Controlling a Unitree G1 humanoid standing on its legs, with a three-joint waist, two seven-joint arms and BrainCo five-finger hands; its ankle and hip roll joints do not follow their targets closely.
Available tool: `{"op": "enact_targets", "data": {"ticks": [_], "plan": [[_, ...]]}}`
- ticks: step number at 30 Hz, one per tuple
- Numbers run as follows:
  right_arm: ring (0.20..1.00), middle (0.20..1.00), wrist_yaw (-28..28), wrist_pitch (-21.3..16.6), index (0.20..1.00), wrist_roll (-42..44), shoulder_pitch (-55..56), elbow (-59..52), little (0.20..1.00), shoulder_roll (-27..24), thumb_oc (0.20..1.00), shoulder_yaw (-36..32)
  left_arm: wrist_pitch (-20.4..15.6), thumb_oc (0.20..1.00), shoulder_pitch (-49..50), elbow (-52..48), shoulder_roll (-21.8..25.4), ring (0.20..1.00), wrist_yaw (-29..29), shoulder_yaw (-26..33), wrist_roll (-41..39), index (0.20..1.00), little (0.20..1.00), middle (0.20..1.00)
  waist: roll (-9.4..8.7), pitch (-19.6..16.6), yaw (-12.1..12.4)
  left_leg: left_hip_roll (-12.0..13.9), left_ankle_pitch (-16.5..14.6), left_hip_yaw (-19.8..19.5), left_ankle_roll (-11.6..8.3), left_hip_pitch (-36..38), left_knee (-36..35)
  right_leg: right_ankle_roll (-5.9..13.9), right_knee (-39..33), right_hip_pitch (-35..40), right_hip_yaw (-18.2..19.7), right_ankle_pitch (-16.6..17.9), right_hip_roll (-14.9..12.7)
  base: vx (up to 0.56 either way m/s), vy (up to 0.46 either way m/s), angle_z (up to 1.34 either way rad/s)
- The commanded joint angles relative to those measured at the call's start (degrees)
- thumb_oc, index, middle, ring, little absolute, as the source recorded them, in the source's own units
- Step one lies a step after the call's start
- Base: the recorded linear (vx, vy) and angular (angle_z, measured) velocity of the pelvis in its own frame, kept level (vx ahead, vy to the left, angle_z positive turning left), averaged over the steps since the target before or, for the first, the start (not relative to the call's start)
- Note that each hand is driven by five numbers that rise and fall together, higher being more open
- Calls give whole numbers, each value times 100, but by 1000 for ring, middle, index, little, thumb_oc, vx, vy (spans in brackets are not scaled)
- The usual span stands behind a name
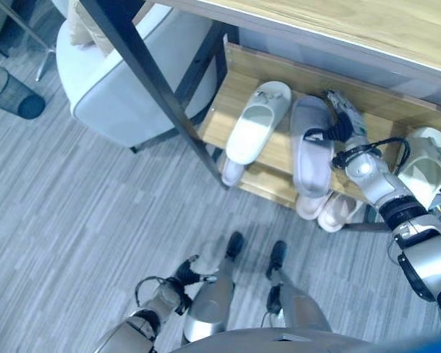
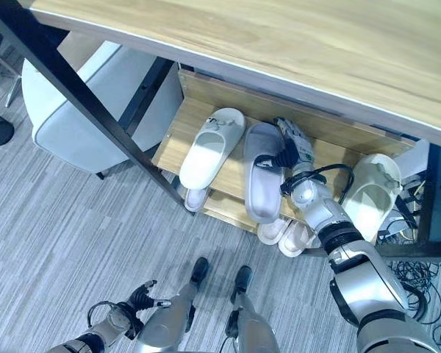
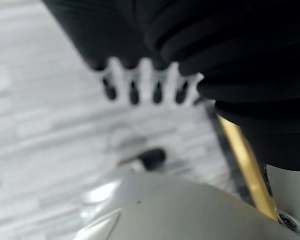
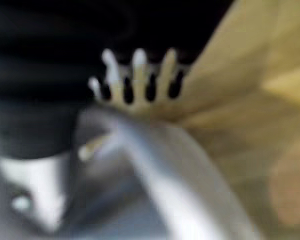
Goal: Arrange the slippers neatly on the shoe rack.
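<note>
You are looking down at a wooden shoe rack (image 2: 206, 118) under a table (image 2: 294, 37). A white slipper (image 2: 209, 149) is lying on the upper shelf, toe toward the back, and a grey slipper (image 2: 263, 173) is lying just beside it, its heel hanging over the front edge. Your right hand (image 2: 294, 143) is resting along the grey slipper's far side with fingers extended, not curled around it. Another white slipper (image 2: 373, 195) is sitting further right. More pale slippers (image 2: 287, 235) are peeking out on the lower shelf. Your left hand (image 2: 143, 298) is hanging low over the grey floor (image 2: 59, 220), fingers relaxed and holding nothing.
</note>
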Motion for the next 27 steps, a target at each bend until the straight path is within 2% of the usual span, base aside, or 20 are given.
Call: {"op": "enact_targets", "data": {"ticks": [1,3,9,13,17,18,21,26,27], "plan": [[200,200,-133,-142,200,167,-205,-375,200,-307,200,-37,-21,1000,-222,160,-114,1000,95,-255,-45,1000,1000,1000,-56,47,112,158,-279,-226,-54,-357,124,654,207,492,262,-743,-706,9,20,7],[200,200,-158,-159,200,206,9,-378,200,-120,200,-77,-8,1000,-253,201,-181,1000,113,-246,-33,1000,1000,1000,-85,24,104,144,-300,-248,-53,-344,123,662,193,530,236,-759,-716,8,8,2],[200,200,-267,-154,200,45,455,-666,200,25,200,-259,8,1000,-254,230,-249,1000,149,-165,-43,1000,1000,1000,-115,17,48,145,-331,-249,-45,-295,124,664,202,573,252,-786,-715,-3,-3,1],[200,200,-453,-211,200,-83,1141,-1345,200,124,200,-671,39,1000,-213,228,-274,1000,204,-21,-21,1000,1000,1000,-139,-12,-46,178,-368,-206,-41,-188,125,658,242,621,301,-825,-692,2,-21,3],[200,200,-460,-291,200,-430,1975,-2315,200,15,200,-1073,53,1000,-65,214,-256,1000,197,216,11,1000,1000,1000,-170,-79,-168,246,-427,-151,-35,-21,128,628,311,705,348,-907,-660,19,-66,-2],[200,200,-375,-367,200,-691,2442,-2938,200,-57,200,-1213,76,1000,31,244,-253,1000,117,386,-30,1000,1000,1000,-189,-122,-263,294,-454,-113,-38,72,129,615,360,743,386,-965,-637,26,-84,-6],[200,200,-246,-439,200,-866,2988,-3444,200,-102,200,-1325,100,1000,168,270,-243,1000,14,542,-123,1000,1000,1000,-183,-172,-323,334,-477,-70,-45,167,131,598,473,779,402,-1049,-619,12,-72,-6],[200,200,88,-554,200,-1394,3746,-4024,200,-283,200,-1141,61,1000,401,204,-164,1000,-24,858,-297,1000,1000,1000,-130,-194,-447,486,-471,-46,-93,331,166,522,849,776,418,-1277,-550,-12,-119,-5],[200,200,175,-616,200,-1505,3995,-4046,200,-323,200,-1004,19,1000,495,112,-125,1000,-18,978,-465,1000,1000,1000,-89,-163,-453,576,-438,-119,-145,342,245,459,1029,775,357,-1431,-479,-47,-206,-5]]}}
